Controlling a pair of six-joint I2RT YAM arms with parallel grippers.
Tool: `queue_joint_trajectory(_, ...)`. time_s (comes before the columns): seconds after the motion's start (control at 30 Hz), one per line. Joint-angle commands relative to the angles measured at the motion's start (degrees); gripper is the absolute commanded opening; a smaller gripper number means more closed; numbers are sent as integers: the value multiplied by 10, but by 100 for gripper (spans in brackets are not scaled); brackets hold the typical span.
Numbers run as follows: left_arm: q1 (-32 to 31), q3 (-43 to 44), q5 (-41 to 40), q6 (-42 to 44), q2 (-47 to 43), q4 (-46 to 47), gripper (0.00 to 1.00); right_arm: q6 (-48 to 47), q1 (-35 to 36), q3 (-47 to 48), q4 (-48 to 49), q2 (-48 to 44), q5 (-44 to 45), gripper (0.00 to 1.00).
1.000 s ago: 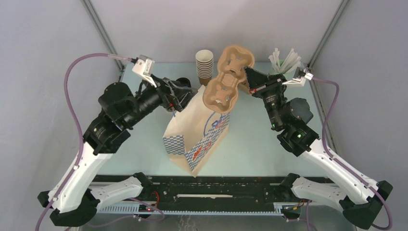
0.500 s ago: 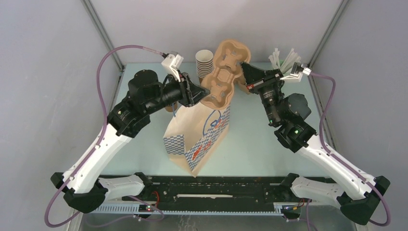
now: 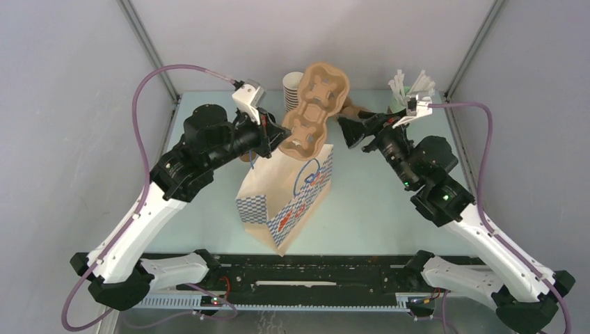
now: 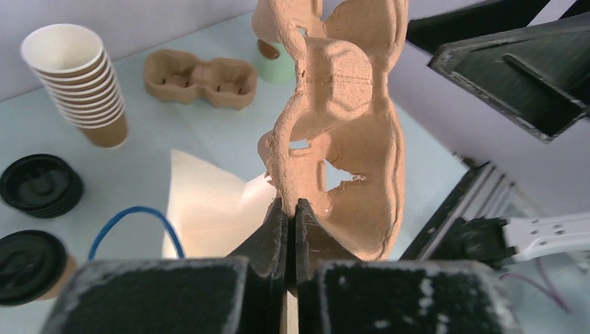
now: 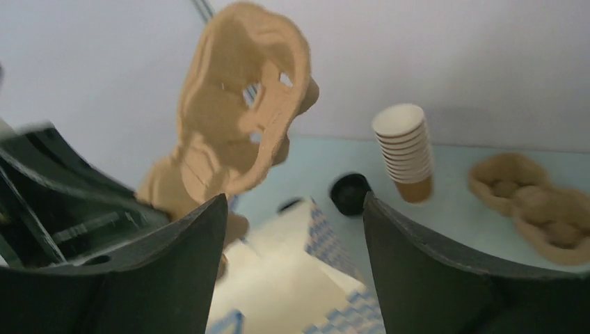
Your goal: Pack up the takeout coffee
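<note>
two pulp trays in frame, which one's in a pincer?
The upright tray above the paper bag: the left pincer is shut on its lower edge. The other tray lies flat on the table near the cup stack, untouched.

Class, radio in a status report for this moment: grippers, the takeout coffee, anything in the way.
Left gripper shut on cup tray, upright above paper bag, leaving most of its mouth open. Right gripper open, empty. Takeout coffee cups stacked on table, untouched.

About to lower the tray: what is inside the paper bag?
Only the paper bag's pale inner wall and a blue handle show. Its bottom is hidden by the bag's own walls.
</note>
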Motion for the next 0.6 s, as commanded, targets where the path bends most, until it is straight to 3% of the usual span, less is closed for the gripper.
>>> queue_joint_trajectory(0.0,-14,46,-55,109,-5,-60,0,-239,-25,61,-158,-30,-172,81)
queue_joint_trajectory(0.17,-23,80,-62,122,9,-94,0,-393,21,162,-273,3,-212,83)
queue_joint_trajectory(0.3,-33,85,-79,118,12,-97,0,-490,72,238,-329,75,-215,78)
queue_joint_trajectory(0.57,-40,92,-88,115,16,-108,0,-520,118,392,-396,218,-125,79)
